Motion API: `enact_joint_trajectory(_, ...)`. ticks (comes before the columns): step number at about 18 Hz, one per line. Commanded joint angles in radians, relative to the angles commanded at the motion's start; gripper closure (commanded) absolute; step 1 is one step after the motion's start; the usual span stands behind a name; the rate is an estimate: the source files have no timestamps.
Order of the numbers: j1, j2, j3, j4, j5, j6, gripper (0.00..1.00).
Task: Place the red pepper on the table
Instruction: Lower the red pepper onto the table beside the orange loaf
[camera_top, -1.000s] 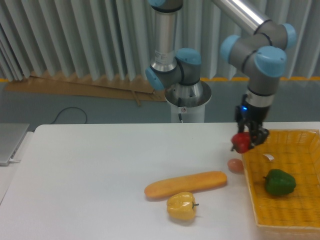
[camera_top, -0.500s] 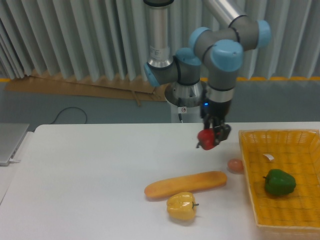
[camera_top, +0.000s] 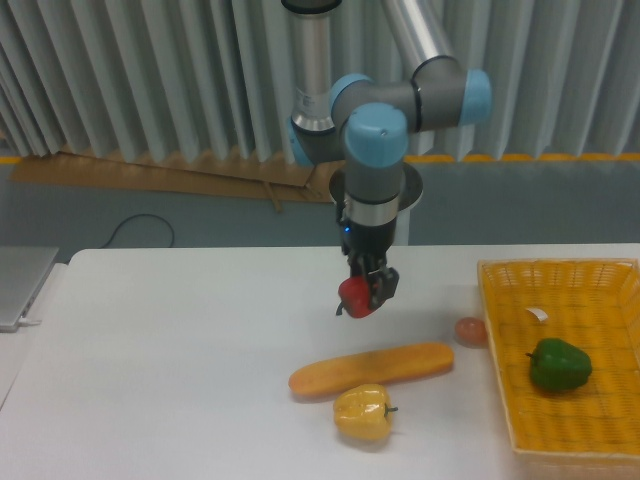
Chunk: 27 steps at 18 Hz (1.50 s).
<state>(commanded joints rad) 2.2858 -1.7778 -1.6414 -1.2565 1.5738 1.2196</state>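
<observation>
The red pepper (camera_top: 356, 297) hangs in the air above the white table (camera_top: 180, 340), a little behind the long orange vegetable. My gripper (camera_top: 366, 290) points straight down and is shut on the pepper, its dark fingers clasping the fruit's upper right side. The pepper does not touch the tabletop.
A long orange vegetable (camera_top: 372, 368) and a yellow pepper (camera_top: 362, 412) lie in front of the gripper. A pinkish-orange ball (camera_top: 470, 331) sits beside the yellow basket (camera_top: 610, 282) at the right, which holds a green pepper (camera_top: 559, 363). A grey laptop edge (camera_top: 20, 285) is at far left.
The arm has swung left, carrying the red pepper from the basket's left rim to above the middle of the table. Other objects have stayed put.
</observation>
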Motion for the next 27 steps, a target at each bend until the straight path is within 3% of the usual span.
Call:
enact_joint_trajectory(5,-0.023,0.008,-0.084,0.02,0.009,0.003,0.54)
enact_joint_trajectory(8,-0.055,0.009,-0.129,0.103,0.038,-0.012,0.54)
enact_joint_trajectory(19,-0.175,0.006,-0.129,0.12,0.112,-0.17,0.54)
enact_joint_trajectory(27,-0.203,-0.008,-0.094,0.121,0.175,-0.232,0.53)
